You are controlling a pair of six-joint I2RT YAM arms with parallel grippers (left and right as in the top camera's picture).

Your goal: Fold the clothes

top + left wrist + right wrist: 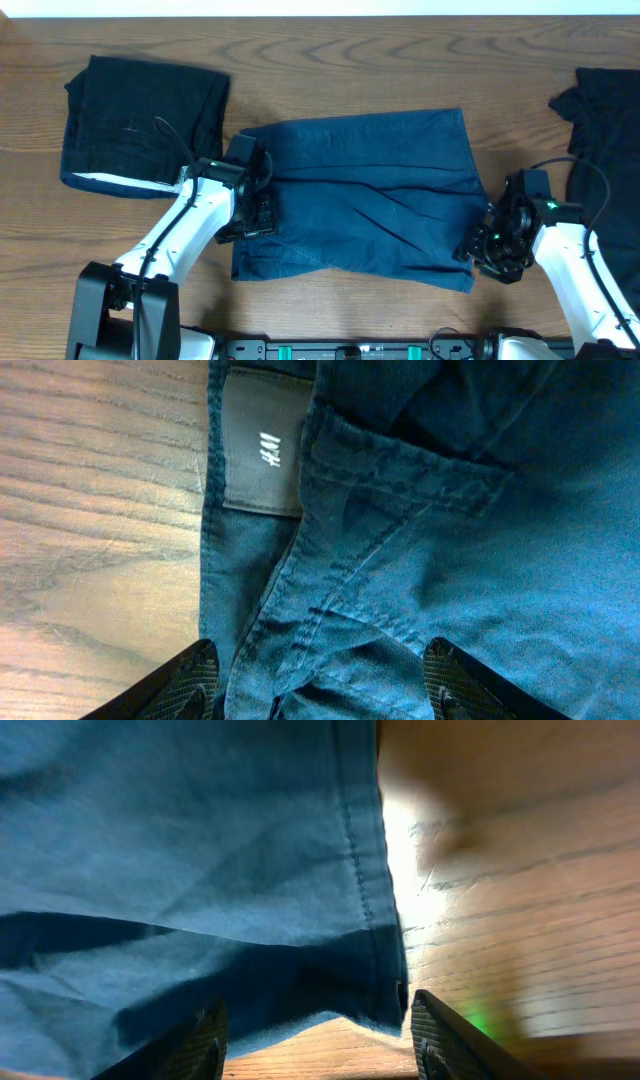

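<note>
The left gripper (318,690), jaws apart, hangs over the waistband end of the navy-blue denim-like garment (370,190); the right gripper (315,1045), slightly less spread, straddles its opposite hem corner. One arm per end probably keeps the wide cloth square. A folded black cloth piece (130,120) lies beyond the waistband end.

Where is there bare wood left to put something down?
Bare wood: the far strip behind the navy garment, and the gap between it and the right black cloth. Crowded around the left hand and right hand.
</note>
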